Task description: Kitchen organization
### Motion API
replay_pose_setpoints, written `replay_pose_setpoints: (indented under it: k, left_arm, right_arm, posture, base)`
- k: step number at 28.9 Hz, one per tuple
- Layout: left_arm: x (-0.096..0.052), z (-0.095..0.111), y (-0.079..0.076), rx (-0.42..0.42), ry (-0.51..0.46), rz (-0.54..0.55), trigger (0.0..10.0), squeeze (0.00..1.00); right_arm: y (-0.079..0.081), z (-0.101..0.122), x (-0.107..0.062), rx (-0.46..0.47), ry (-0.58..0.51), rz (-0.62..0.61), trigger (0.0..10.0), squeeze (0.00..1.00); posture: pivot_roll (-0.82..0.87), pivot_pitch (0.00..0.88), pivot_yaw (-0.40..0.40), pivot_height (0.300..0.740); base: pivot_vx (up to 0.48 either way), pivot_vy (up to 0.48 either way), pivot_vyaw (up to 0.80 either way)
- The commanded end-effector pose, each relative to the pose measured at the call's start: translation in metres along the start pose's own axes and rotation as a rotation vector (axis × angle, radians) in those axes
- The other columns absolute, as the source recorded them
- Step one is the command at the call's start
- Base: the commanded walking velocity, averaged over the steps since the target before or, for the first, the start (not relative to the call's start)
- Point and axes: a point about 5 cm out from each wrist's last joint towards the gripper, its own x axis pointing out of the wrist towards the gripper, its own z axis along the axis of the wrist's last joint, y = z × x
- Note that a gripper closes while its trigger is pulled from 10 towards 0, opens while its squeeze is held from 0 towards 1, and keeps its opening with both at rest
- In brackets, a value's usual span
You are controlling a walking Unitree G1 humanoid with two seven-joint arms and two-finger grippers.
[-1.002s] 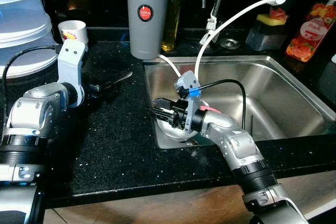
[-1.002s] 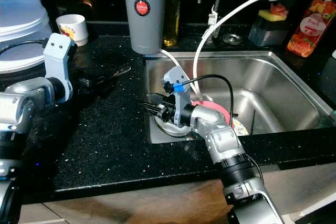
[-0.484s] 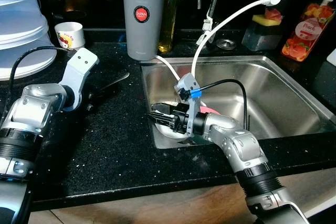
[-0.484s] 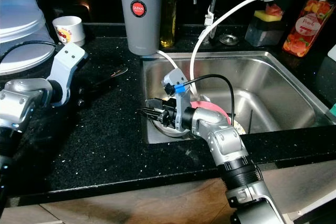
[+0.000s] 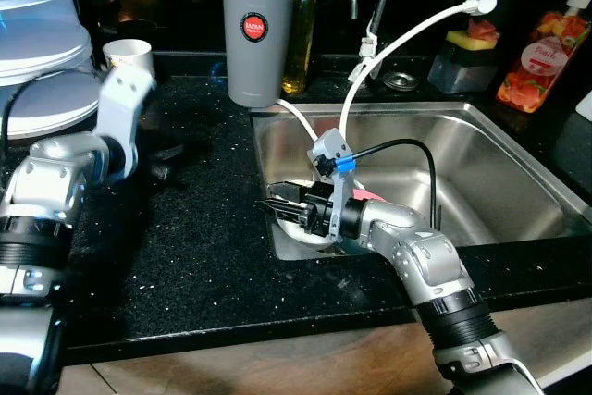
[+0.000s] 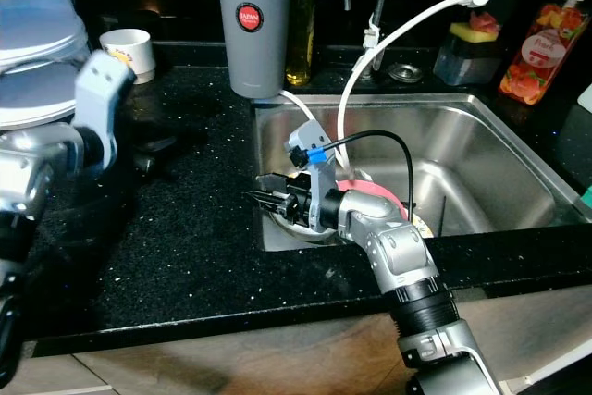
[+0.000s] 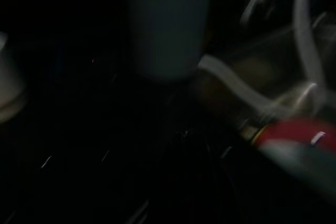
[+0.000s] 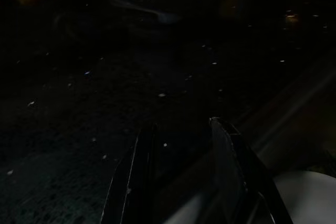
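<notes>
My right gripper (image 5: 277,205) is held above the sink's (image 5: 518,150) front left corner, just over the white bowl (image 5: 301,230), with the red plate (image 5: 370,195) lying behind my wrist. In the right wrist view my two fingers (image 8: 228,166) stand apart with nothing between them, and the bowl's pale rim (image 8: 299,192) curves just beside one of them. As I judge it, the step is to take that bowl out. To do it well I should drop one finger inside the rim and keep the other outside, close firmly on the wall, then lift straight up so I clear the sink's edge and the white hose (image 5: 388,43) hanging above.

My left gripper (image 5: 157,162) is over the worktop (image 5: 203,247) near its back left part, blurred; I cannot tell whether it is spread or closed. The cup (image 5: 129,51) and the grey canister (image 5: 255,30) stand along the back edge, well apart from the bowl.
</notes>
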Motion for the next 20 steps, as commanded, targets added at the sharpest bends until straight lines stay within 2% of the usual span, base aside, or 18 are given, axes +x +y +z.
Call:
replay_pose_setpoints:
  k: [1, 4, 6, 7, 8, 9, 10, 12, 14, 16, 17, 20]
  left_arm:
    - [0.0, 0.011, -0.01, -0.035, -0.107, -0.075, 0.0, 0.0]
    - [-0.003, 0.018, -0.014, -0.101, -0.181, -0.109, 0.0, 0.0]
    - [-0.004, 0.006, -0.008, -0.035, -0.084, -0.047, 0.0, 0.0]
    - [-0.004, 0.006, -0.008, -0.035, -0.084, -0.047, 0.0, 0.0]
    - [-0.006, -0.012, 0.004, 0.11, 0.065, 0.082, 10.0, 1.0]
    - [-0.007, -0.016, 0.008, 0.157, 0.104, 0.123, 10.0, 1.0]
    - [-0.007, -0.016, 0.008, 0.157, 0.104, 0.123, 10.0, 1.0]
    - [-0.011, -0.026, 0.016, 0.278, 0.184, 0.172, 10.0, 1.0]
    - [-0.013, -0.029, 0.019, 0.298, 0.205, 0.18, 10.0, 1.0]
    - [-0.015, -0.033, 0.024, 0.268, 0.2, 0.185, 10.0, 1.0]
    - [-0.017, -0.036, 0.03, 0.221, 0.183, 0.201, 10.0, 1.0]
    - [-0.019, -0.037, 0.04, 0.196, 0.169, 0.238, 10.0, 1.0]
  right_arm:
    - [-0.002, 0.005, -0.002, 0.018, -0.026, -0.015, 10.0, 0.0]
    - [-0.004, 0.008, -0.003, 0.031, -0.044, -0.022, 10.0, 0.0]
    - [-0.004, 0.008, -0.002, 0.032, -0.045, -0.023, 10.0, 0.0]
    - [-0.004, 0.008, -0.002, 0.032, -0.045, -0.023, 10.0, 0.0]
    - [-0.003, 0.008, -0.002, 0.037, -0.047, -0.018, 10.0, 0.0]
    - [-0.003, 0.008, -0.002, 0.039, -0.048, -0.016, 10.0, 0.0]
    - [-0.003, 0.008, -0.002, 0.039, -0.048, -0.016, 10.0, 0.0]
    - [-0.003, 0.007, -0.002, 0.045, -0.047, -0.013, 10.0, 0.0]
    - [-0.003, 0.007, -0.002, 0.048, -0.046, -0.01, 10.0, 0.0]
    - [-0.002, 0.006, -0.001, 0.052, -0.043, -0.003, 10.0, 0.0]
    - [0.0, 0.006, -0.001, 0.056, -0.041, 0.007, 10.0, 0.0]
    - [0.0, 0.007, 0.0, 0.057, -0.042, 0.013, 10.0, 0.0]
  posture:
    - [0.07, 0.071, -0.05, 0.74]
    - [0.07, 0.074, -0.05, 0.74]
    - [0.07, 0.076, -0.051, 0.74]
    - [0.07, 0.076, -0.051, 0.74]
    - [0.07, 0.08, -0.052, 0.74]
    - [0.07, 0.08, -0.052, 0.74]
    - [0.07, 0.08, -0.052, 0.74]
    - [0.07, 0.086, -0.055, 0.74]
    - [0.07, 0.086, -0.055, 0.74]
    - [0.08, 0.089, -0.057, 0.74]
    - [0.07, 0.092, -0.058, 0.74]
    - [0.07, 0.098, -0.059, 0.74]
  base:
    - [0.0, 0.0, 0.0]
    - [0.0, 0.0, 0.0]
    - [0.0, 0.0, 0.0]
    - [0.0, 0.0, 0.0]
    - [0.0, 0.0, 0.0]
    - [0.0, 0.0, 0.0]
    - [0.0, 0.0, 0.0]
    - [0.0, 0.0, 0.0]
    - [0.0, 0.0, 0.0]
    - [0.0, 0.0, 0.0]
    - [0.0, 0.0, 0.0]
    - [0.0, 0.0, 0.0]
